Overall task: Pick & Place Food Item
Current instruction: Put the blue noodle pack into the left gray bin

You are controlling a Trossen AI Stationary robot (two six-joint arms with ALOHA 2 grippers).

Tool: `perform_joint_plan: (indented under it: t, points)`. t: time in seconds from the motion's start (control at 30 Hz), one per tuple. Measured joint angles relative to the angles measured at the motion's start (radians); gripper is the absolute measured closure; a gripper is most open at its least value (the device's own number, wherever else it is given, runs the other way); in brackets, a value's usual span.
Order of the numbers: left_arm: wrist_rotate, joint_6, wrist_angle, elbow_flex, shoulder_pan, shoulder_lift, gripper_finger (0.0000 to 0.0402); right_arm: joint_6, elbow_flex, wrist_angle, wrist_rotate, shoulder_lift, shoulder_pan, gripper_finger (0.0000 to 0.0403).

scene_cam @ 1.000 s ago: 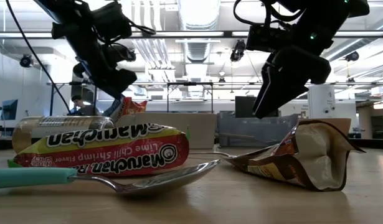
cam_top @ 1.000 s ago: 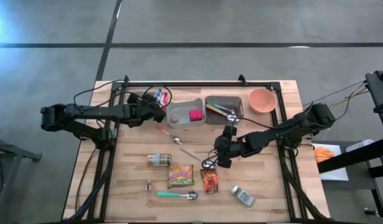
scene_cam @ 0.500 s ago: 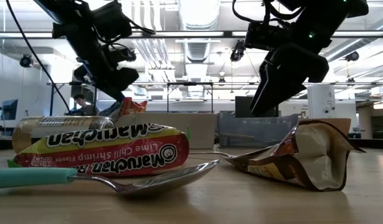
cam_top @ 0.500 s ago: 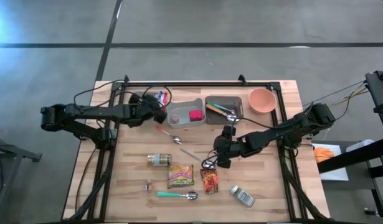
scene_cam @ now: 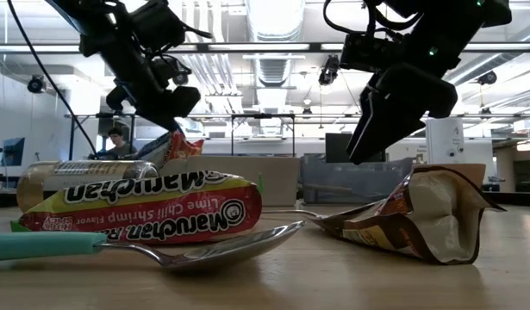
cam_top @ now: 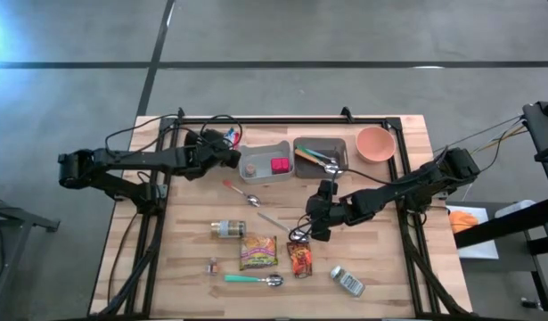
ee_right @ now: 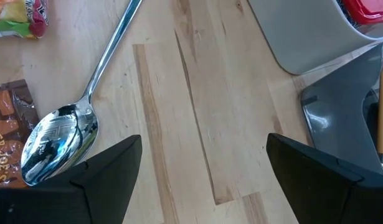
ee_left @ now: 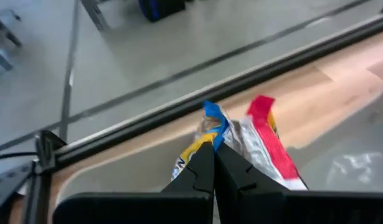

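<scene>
Two arms, left gripper (cam_top: 231, 143) fingers clamped on snack packet (ee_left: 256, 140), nearer light bin (cam_top: 265, 162), right gripper (cam_top: 311, 225) fingers apart, unmoved

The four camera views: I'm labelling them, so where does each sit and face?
High: overhead, straight down; both arms, light grey bin.
Low: table height, across ramen packet; both arms overhead.
Left wrist: behind shut left gripper holding snack packet.
Right wrist: above table; open right gripper, metal spoon.
Shared: high and right wrist both show the spoon.
</scene>
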State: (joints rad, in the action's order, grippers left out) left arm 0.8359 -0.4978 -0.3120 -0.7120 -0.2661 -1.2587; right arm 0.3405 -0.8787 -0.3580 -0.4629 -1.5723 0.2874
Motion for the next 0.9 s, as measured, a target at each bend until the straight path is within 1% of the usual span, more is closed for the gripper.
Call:
perform_joint_plan:
  t: [0.13, 0.3, 0.37, 0.47, 0.57, 0.63, 0.9]
  points:
    - [0.052, 0.022, 0.005, 0.000, -0.002, 0.000, 0.0401, 0.000, 0.000, 0.001, 0.000, 0.000, 0.000, 0.0060]
    - [0.054, -0.008, 0.034, 0.014, -0.001, -0.001, 0.0401, 0.000, 0.000, 0.001, 0.000, 0.000, 0.000, 0.0060]
    - [0.036, -0.025, 0.090, 0.051, 0.002, -0.001, 0.0401, 0.000, 0.000, 0.001, 0.000, 0.000, 0.000, 0.0060]
    - [-0.007, -0.053, 0.233, 0.136, 0.009, -0.001, 0.0401, 0.000, 0.000, 0.001, 0.000, 0.000, 0.000, 0.0060]
    - [-0.013, -0.074, 0.363, 0.215, 0.032, -0.001, 0.0401, 0.000, 0.000, 0.001, 0.000, 0.000, 0.000, 0.0060]
    - [-0.015, -0.087, 0.409, 0.241, 0.047, -0.001, 0.0401, -0.001, 0.000, 0.001, 0.000, 0.000, 0.000, 0.0060]
    - [-0.028, -0.132, 0.405, 0.254, 0.115, 0.000, 0.0402, -0.005, 0.000, 0.004, 0.000, 0.000, -0.004, 0.0060]
